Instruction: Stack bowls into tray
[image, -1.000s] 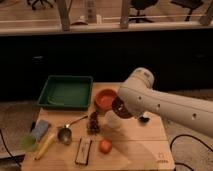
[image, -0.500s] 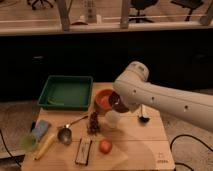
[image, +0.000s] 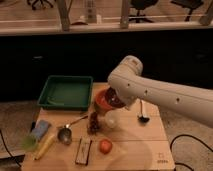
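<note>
So the gripper (image: 114, 95) is tucked under that fat white arm (image: 150, 90), right at the near-right edge of the orange-red bowl (image: 102, 101). Its fingers are clenched, and as far as I can tell they're pinching the rim of the dark brown bowl (image: 118, 102), which hangs tilted beside the orange one. Looks like the carry step to me: one bowl in hand, and nothing in the green tray (image: 65, 94) yet, which sits just left of the bowls. The next move needs a leftward swing over the orange bowl and then a gentle set-down. Compared with a second ago, the arm has shifted left and up, and the little white cup (image: 111, 120) is still just below the held bowl.
</note>
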